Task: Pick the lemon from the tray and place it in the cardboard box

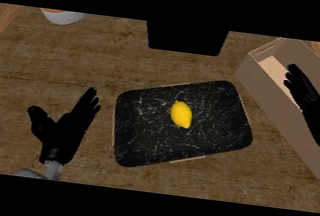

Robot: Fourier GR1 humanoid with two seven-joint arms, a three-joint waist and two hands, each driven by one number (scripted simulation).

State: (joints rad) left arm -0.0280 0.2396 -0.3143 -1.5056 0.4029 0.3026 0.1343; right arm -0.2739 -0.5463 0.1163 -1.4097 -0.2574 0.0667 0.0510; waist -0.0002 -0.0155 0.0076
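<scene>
Left hand open beside black tray with lemon; right hand (fingers straight) over cardboard box.

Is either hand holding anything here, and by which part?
Nothing is held. The lemon lies on the tray; the left hand and right hand are open.

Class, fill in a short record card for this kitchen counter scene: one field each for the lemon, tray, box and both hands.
lemon: lemon lying on the tray, untouched
tray: black tray at counter centre
box: open cardboard box to the tray's right
left robot hand: left hand open, left of the tray
right robot hand: right hand open, over the box
</scene>
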